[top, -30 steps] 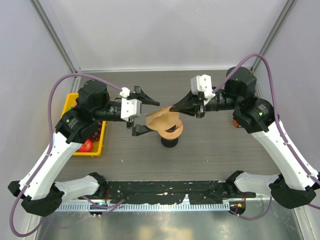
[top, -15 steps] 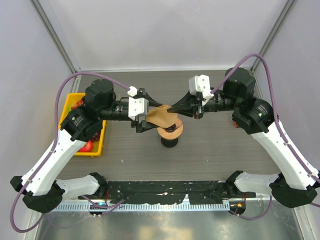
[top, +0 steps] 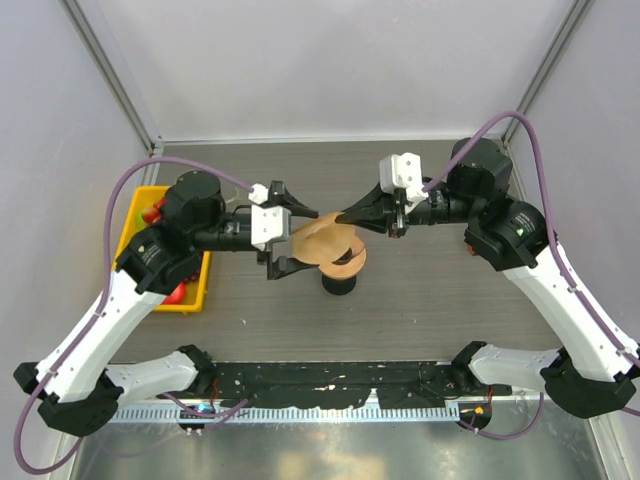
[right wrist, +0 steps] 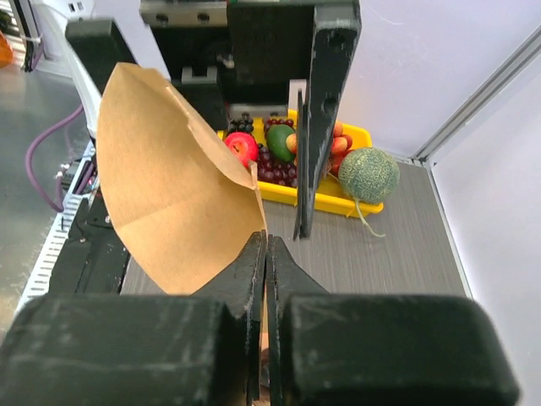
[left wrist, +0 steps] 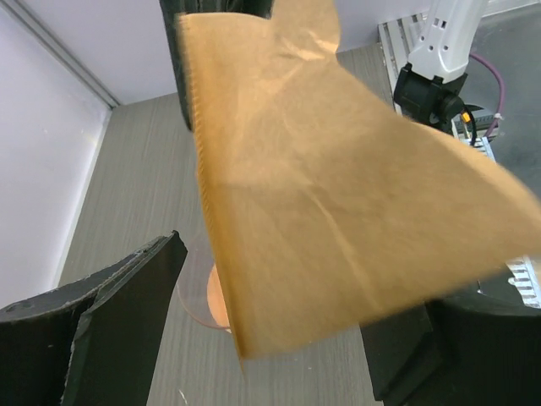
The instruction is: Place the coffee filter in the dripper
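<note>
The coffee filter (top: 318,240), a tan paper fan, hangs in the air just above the dripper (top: 348,263), an orange funnel on a black stand. My right gripper (top: 346,216) is shut on the filter's right edge; in the right wrist view its tips (right wrist: 266,242) pinch the paper (right wrist: 173,211). My left gripper (top: 293,240) stands open, with one finger on each side of the filter's left part and neither touching it. In the left wrist view the filter (left wrist: 338,194) covers the middle and right of the frame. A sliver of the dripper (left wrist: 215,296) shows below it, between the dark fingers (left wrist: 101,321).
A yellow tray (top: 134,206) of fruit sits at the table's left, also seen in the right wrist view (right wrist: 355,196) with a green melon (right wrist: 368,175) beside it. A small orange thing (top: 470,245) lies under the right arm. The black stand (top: 338,284) carries the dripper.
The left gripper pushed in toward the filter, then drew back a little. The right gripper kept its hold on the filter.
</note>
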